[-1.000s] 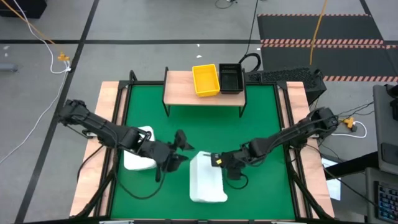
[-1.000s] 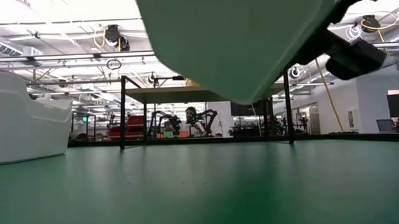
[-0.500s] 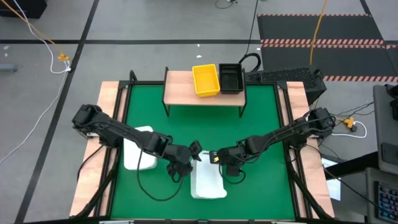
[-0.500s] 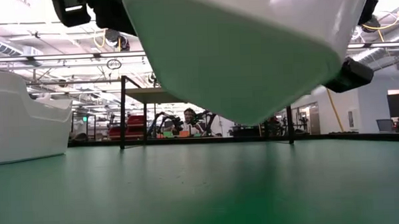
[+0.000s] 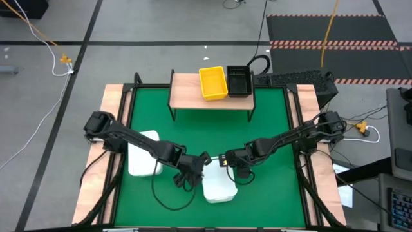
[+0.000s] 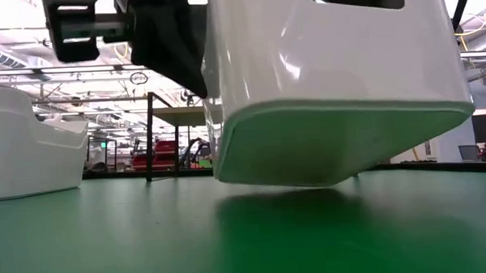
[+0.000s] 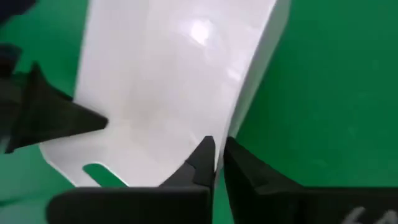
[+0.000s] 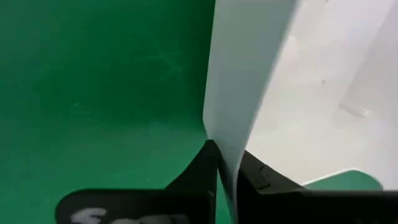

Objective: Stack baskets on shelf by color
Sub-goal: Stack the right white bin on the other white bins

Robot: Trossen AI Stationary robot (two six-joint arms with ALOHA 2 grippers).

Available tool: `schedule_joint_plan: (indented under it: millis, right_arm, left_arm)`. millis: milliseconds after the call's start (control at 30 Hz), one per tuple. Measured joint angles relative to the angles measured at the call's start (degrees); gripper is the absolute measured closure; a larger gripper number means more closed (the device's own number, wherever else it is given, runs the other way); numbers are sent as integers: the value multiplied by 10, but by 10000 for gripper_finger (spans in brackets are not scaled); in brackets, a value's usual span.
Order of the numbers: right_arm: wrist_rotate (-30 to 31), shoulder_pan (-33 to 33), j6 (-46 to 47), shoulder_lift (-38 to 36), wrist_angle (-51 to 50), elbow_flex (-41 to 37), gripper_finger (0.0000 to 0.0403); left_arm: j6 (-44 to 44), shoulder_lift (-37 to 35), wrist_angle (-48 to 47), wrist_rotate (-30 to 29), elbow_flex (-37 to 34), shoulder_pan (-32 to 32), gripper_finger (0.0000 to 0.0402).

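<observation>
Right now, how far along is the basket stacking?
Done: yellow mesh basket and black mesh basket sit side by side on the wooden shelf. In hand: left gripper and right gripper both pinch one white plastic basket. Left: second white basket on the green mat.

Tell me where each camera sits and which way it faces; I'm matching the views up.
High view: overhead, straight down on both arms, the shelf and the green mat.
Low view: at mat height, level across; a dark arm at top left, the lifted white basket.
Left wrist view: past the left hand, shut on the basket's wall.
Right wrist view: past the right hand, shut on its wall.
All four share this basket.
</observation>
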Motion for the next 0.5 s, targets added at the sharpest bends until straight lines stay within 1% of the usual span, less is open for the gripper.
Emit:
schedule_joint_plan:
  millis: [100, 200, 267, 400, 500]
  right_arm:
    - [1, 0, 12, 0, -1, 0, 390]
    - [6, 0, 79, 0, 3, 0, 365]
    - [12, 0, 138, -2, 7, 1, 336]
    - [37, -1, 261, -5, 22, 4, 265]
    - [46, -2, 351, -5, 41, 5, 215]
  left_arm:
    - [19, 10, -3, 2, 0, -2, 384]
    - [33, 9, -15, -16, 0, -3, 386]
    - [33, -6, -45, -46, -1, -7, 393]
    - [39, -56, -134, -126, -3, -20, 394]
    - [40, -103, -172, -163, -3, -37, 397]
